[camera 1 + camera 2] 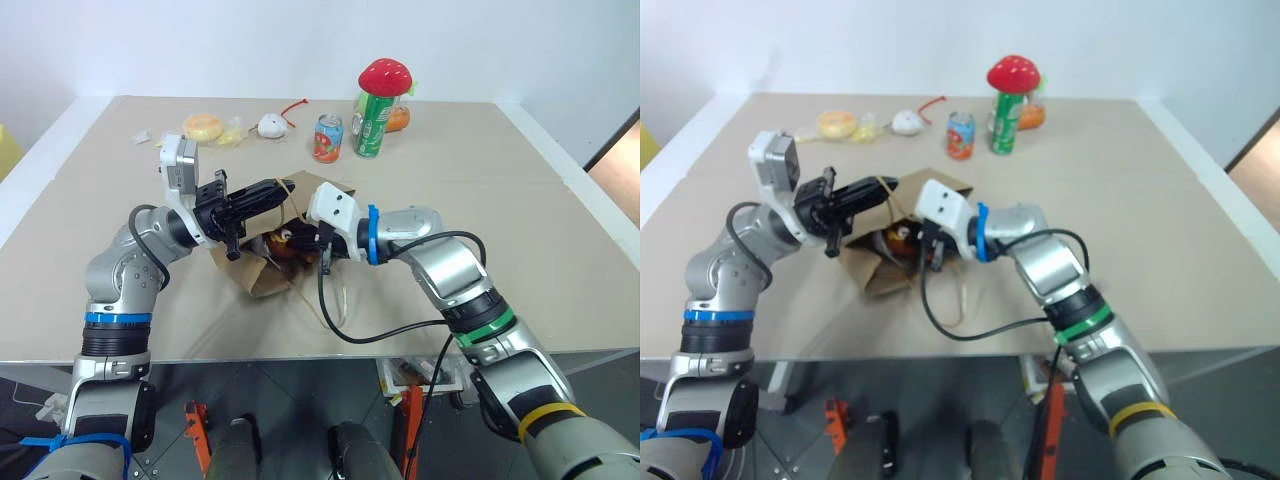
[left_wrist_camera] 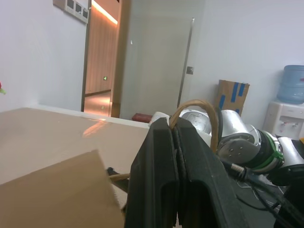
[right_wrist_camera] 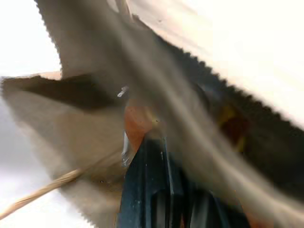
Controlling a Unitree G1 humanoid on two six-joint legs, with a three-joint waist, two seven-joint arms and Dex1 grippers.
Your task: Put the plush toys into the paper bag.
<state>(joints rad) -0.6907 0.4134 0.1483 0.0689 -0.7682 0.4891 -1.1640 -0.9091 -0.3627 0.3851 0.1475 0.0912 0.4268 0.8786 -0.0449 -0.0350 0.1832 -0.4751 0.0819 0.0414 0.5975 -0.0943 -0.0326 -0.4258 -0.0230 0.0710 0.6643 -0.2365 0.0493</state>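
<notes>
- A beige tabletop (image 1: 520,210) with white edging stands against a pale wall.
- One brown paper bag (image 1: 262,275) lies on its side near the middle of the near half, its mouth facing right and held up off the surface.
- Left claw (image 1: 283,188): its two black fingers are pressed together on one twisted tan handle (image 2: 195,105) of the bag, lifting the upper lip; in the left wrist view the cord loops over the closed fingertips.
- Right claw (image 1: 322,262): closed, its tip at the bag's mouth. In the right wrist view the fingers (image 3: 148,161) lie together just inside the serrated paper edge; whether they pinch anything cannot be told.
- One brown plush toy (image 1: 288,245) shows inside the bag's opening, with orange-tan patches.
- A second handle (image 1: 330,305) trails loose on the tabletop near the bag.
- Along the far edge, well apart from the bag, left to right: one yellow-and-white round plush (image 1: 204,126), one small white round thing with a red cord (image 1: 271,124), one short drinks can (image 1: 327,138), one tall green can (image 1: 371,124) with one red mushroom-shaped item (image 1: 385,75) on top.
</notes>
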